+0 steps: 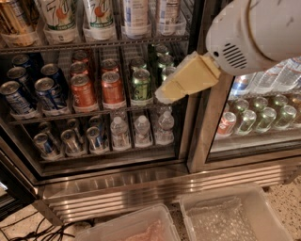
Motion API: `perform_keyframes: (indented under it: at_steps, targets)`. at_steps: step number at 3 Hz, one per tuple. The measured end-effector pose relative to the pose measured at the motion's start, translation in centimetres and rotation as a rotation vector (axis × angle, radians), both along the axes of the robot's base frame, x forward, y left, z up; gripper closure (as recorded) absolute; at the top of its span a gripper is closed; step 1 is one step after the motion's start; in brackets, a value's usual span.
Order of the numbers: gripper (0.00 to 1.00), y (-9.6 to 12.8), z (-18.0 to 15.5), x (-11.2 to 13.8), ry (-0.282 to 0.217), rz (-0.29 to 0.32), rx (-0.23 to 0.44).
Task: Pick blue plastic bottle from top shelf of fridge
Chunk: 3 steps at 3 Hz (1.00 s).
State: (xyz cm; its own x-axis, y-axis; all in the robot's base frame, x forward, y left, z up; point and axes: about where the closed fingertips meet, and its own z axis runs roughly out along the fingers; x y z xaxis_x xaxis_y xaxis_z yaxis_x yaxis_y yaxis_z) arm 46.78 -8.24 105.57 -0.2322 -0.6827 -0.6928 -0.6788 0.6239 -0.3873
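Task stage: early approach. The blue plastic bottle stood ungrasped, so reach, grasp and withdrawal were judged as left to do.
Target position: on the top shelf, at 12 o'clock in the view, with only its lower body and label in frame. A like bottle stood just beside it at 3 o'clock.
Gripper position: the gripper hung before the green cans, one rack below the target. The bottle lay at about 11 o'clock from its tip, well apart.
Gripper state: open or closed could not be told. Nothing was seen in it.
Gripper form: pale yellow, matt wedge tapering to a blunt tip, joined to a smooth white arm housing with a slotted vent.
Bottle material: clear, thin-walled plastic cylinder with a glossy blue-and-white label, judged light and easily dented.
Shelf material: dark wire rack with a flat front rail, carrying white plastic lane trays.
Fridge material: the fridge had a ribbed steel base, dark frames and glass doors.
Neighbours: white printed bottles at 9 o'clock of the target; orange cans and small water bottles below.
Foreground: two clear plastic bins at 6 o'clock.
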Motion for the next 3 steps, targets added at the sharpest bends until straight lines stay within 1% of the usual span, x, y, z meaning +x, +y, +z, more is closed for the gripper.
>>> perform_keyframes:
  at_steps: [1, 2, 3]
  targets:
    - [0.00, 2.4, 0.5, 2.5, -0.080, -0.054, 0.020]
    - [0.00, 2.8, 0.5, 5.3, -0.113, -0.128, 0.039]
    - [0.00, 2.3, 1.7, 5.2, -0.130, -0.178, 0.057]
